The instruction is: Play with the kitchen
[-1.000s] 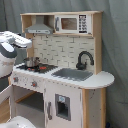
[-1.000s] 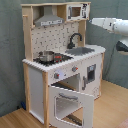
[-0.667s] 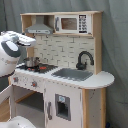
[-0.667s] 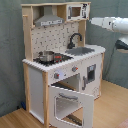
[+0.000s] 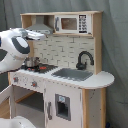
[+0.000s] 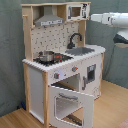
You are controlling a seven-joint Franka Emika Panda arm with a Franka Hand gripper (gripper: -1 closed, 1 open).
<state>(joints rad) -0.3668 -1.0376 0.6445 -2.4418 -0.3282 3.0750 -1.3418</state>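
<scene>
The kitchen (image 5: 65, 75) (image 6: 62, 60), a toy of pale wood and white panels, stands on a wooden floor (image 6: 107, 112) before a grey curtain (image 6: 10, 55). Its oven door (image 6: 70, 104) hangs open in the second exterior view. A small metal pot (image 6: 46, 56) sits on the stovetop (image 5: 36, 67), the black faucet (image 5: 83, 59) rises behind the grey sink (image 5: 72, 74), and the microwave (image 5: 72, 23) sits beside the hood (image 6: 49, 21). The robot arm (image 6: 112, 20) reaches in level with the microwave, at the second exterior view's right. Its gripper (image 5: 34, 34) lies out in front of the kitchen; whether its fingers are apart, I cannot tell.
</scene>
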